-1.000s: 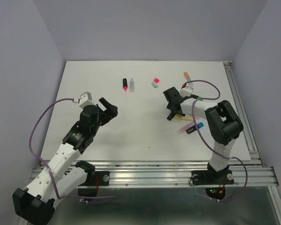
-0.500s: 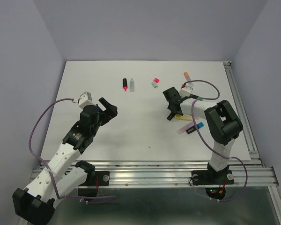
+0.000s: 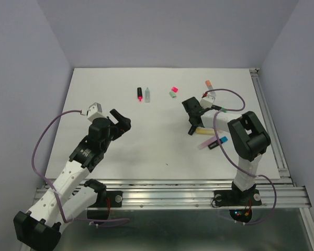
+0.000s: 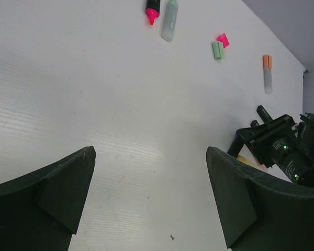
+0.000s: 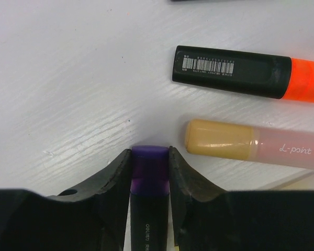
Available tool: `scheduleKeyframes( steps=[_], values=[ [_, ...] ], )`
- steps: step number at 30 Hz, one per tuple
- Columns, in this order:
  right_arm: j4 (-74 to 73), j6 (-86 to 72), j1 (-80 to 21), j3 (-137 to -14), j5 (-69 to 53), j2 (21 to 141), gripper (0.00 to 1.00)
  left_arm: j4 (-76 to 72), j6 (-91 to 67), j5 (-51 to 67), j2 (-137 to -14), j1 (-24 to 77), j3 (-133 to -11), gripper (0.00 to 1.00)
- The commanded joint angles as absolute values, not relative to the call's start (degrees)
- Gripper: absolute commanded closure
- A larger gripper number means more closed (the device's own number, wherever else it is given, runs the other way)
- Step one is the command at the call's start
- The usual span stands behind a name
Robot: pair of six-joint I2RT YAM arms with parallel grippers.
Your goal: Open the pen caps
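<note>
Right gripper (image 5: pixel 149 157) clamps a pen (image 5: pixel 147 209) at its purple cap (image 5: pixel 148 166); we judge it light, stiff, probably slick, best held by the barrel (image 5: pixel 145 232).

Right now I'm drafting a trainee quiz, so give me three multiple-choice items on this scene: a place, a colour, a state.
1. Where do the loose pink cap and green cap lie? A far middle of the table; B by the arms' bases; C off the table.
2. The cap in the right claw is: A orange; B purple; C yellow.
3. The left claw is: A shut on a pen; B half shut; C open, empty.
Key: A, top view shows them far out; B, purple cap between its fingers; C, fingers wide apart, nothing between.
</note>
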State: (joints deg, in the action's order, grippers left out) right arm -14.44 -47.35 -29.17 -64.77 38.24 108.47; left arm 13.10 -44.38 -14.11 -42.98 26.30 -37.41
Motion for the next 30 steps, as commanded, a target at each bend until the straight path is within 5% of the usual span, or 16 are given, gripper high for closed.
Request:
scheduleKeyframes(
  steps=[1, 9, 20, 30],
  values=[
    [-13.2, -46.5, -29.0, -62.7, 36.2, 108.4, 0.69, 11.4, -43.5, -13.6, -42.4, 26.7, -38.5, 0.01],
    [-3.7, -39.5, -29.0, -59.5, 28.8, 101.5, 0.89, 4.2, -39.5, -1.3, -44.6, 26.7, -37.2, 0.01],
    [14.4, -39.0, -30.8, -49.9, -1.2, 83.2, 0.9, -14.7, -37.8, 19.0, -47.8, 28.9, -32.0, 0.01],
    [19.2, -47.1, -45.0, -44.4, 13.9, 71.8, 0.89, -23.6, -40.1, 17.6, -55.2, 36.8, -33.3, 0.01]
  ],
)
